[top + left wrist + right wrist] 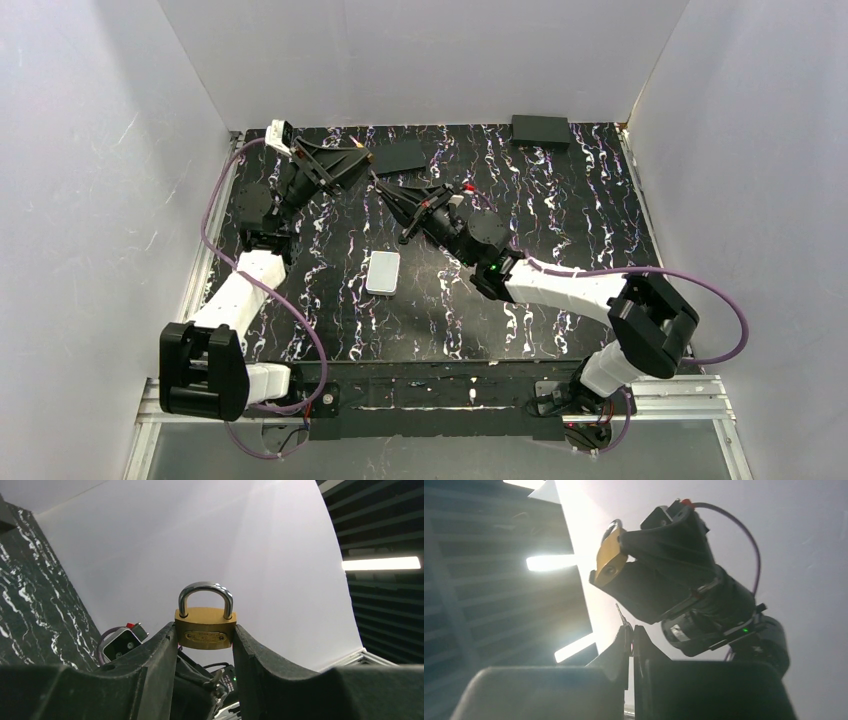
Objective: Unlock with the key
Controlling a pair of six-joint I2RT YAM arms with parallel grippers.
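I've got the left gripper (205, 636) clamped on the padlock (205, 627) and the right gripper (630, 632) pinched shut on the key (620, 614), tip short of the keyhole (610, 571); insertion, turn not done.

I look down on a black surface (570, 210) veined with white streaks. Three plain white walls box it in: the back wall (420, 60) across its far edge, the left wall (90, 200) and the right wall (760, 150) along its sides. Aluminium rails (690, 395) frame the near edge of the surface and run up both of its sides. On my wrist feeds I see a dark slatted ceiling (385, 525) above the walls, where a long strip light (382, 563) glows bright white and its glare washes out the wall beside it.
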